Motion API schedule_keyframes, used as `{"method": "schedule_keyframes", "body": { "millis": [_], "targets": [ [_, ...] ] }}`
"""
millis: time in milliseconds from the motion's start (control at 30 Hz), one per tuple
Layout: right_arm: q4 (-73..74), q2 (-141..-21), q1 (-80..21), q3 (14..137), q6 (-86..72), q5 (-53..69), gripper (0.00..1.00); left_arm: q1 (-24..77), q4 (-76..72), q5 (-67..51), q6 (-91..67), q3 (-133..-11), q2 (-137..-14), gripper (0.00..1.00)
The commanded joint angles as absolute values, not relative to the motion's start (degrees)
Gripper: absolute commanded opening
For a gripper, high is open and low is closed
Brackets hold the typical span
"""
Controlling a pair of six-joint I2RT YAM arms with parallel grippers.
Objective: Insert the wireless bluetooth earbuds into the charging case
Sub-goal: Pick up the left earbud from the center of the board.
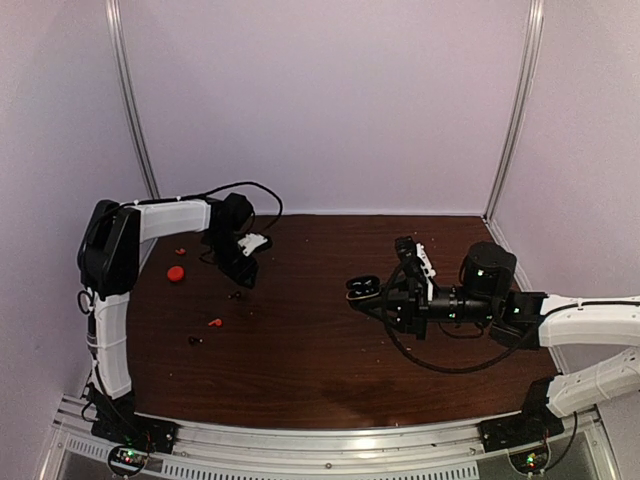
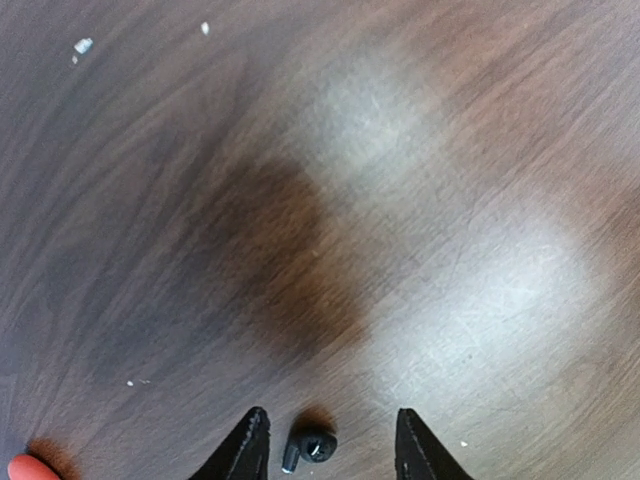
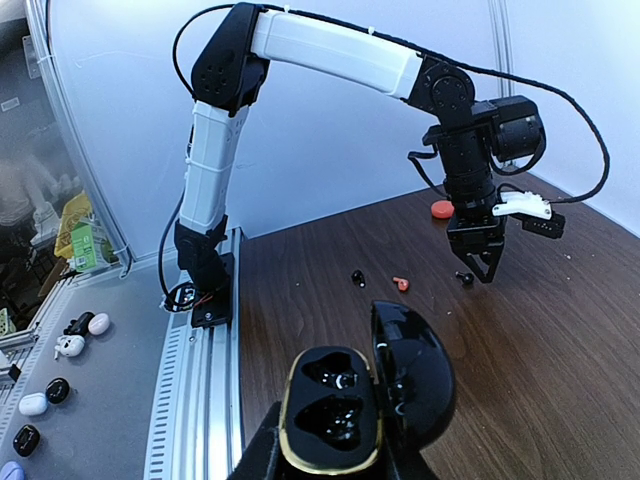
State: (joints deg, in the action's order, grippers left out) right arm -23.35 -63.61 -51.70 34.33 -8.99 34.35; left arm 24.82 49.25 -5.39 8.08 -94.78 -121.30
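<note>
The left gripper (image 2: 330, 425) shows only its fingertips in its own wrist view, cut off at the lower edge. They stand apart, with the black earbud (image 2: 310, 447) lying below them and touching neither. A red sliver (image 2: 25, 467) to their left is cropped beyond recognition. The right gripper (image 3: 335, 468), mostly hidden underneath, clamps the charging case (image 3: 330, 410), whose lid is swung open. The red earbud (image 1: 215, 322) lies near the left gripper on the dark wood table (image 1: 330, 360). Pale walls (image 1: 330, 100) enclose the table.

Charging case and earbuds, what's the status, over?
Left jaws open, above black earbud. Right jaws shut on charging case, lid open. Red earbud loose on tabletop. Nothing blocking.
</note>
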Motion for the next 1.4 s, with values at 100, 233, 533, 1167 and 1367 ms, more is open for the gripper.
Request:
{"method": "schedule_keyframes", "body": {
  "millis": [100,233,533,1167,1367],
  "targets": [
    [-24.3,-62.8,-51.4,34.3,-8.9,33.7,0.0,24.3,52.4,-5.7,10.1,-94.4,-123.8,0.45],
    [-24.5,-63.1,-51.4,34.4,-8.9,33.8,0.0,24.3,52.0,-5.2,9.8,-92.6,-124.0,0.46],
    [-24.5,-63.3,-51.4,34.5,-8.8,33.9,0.0,24.3,52.0,-4.1,8.8,-89.8,-124.0,0.42],
    [-24.9,-63.7,-51.4,34.6,-9.1,34.3,0.0,24.0,51.9,-2.3,7.3,-87.7,-123.3,0.3],
    [-24.4,-63.5,-51.4,34.8,-8.8,34.2,0.0,23.9,52.2,-2.5,7.1,-88.3,-123.7,0.23]
  ]
}}
